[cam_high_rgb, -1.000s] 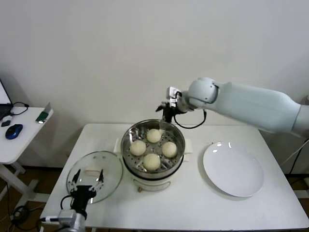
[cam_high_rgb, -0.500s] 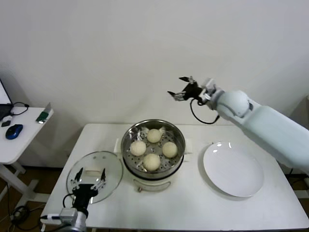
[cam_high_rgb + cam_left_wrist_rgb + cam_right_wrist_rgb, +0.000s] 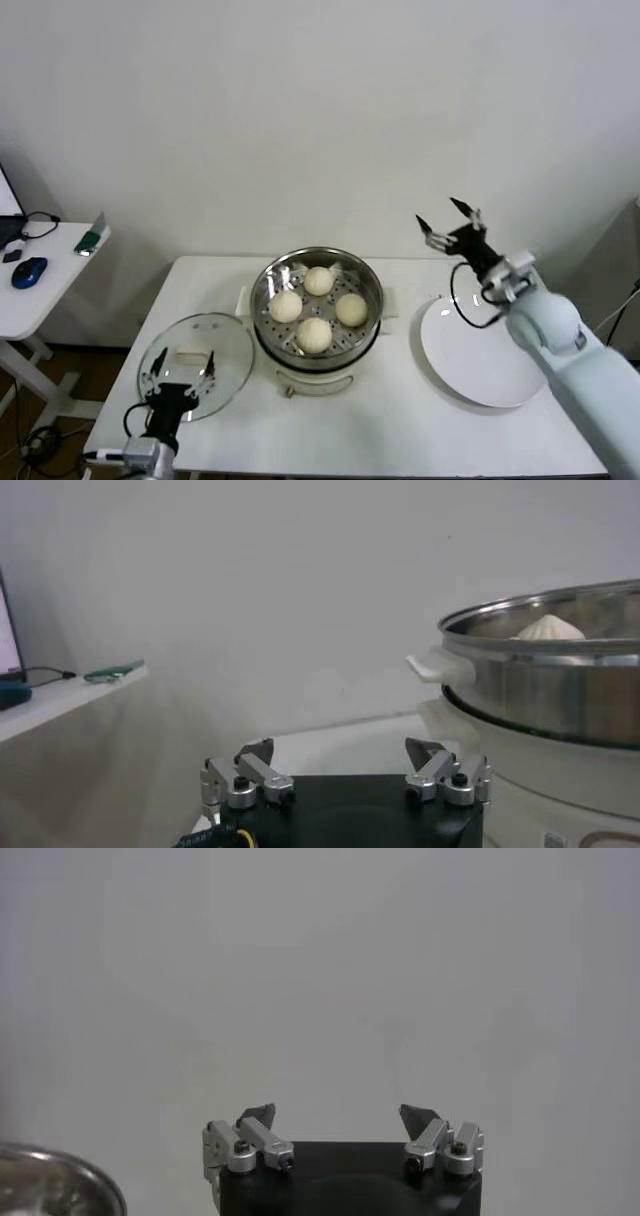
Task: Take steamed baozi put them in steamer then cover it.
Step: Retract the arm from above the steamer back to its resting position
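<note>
Four cream-white baozi [image 3: 314, 334] lie on the perforated tray inside the steel steamer [image 3: 372, 281] at the table's middle; one bun's top [image 3: 548, 628] shows over the steamer rim [image 3: 520, 605] in the left wrist view. The glass cover [image 3: 235, 355] with its cream handle [image 3: 192, 355] lies flat on the table left of the steamer. My left gripper [image 3: 180, 372] is open and empty, held in the air above the cover. My right gripper [image 3: 448, 222] is open and empty, raised in the air right of the steamer, above the plate's far edge.
A flat white plate [image 3: 482, 352] lies on the table's right side. A side table [image 3: 30, 290] with a blue mouse [image 3: 29, 271] stands at the far left. A white wall runs behind the table.
My right arm has swung from over the steamer's far rim up and rightward to above the plate, gripper open and empty. My left gripper stayed above the cover.
</note>
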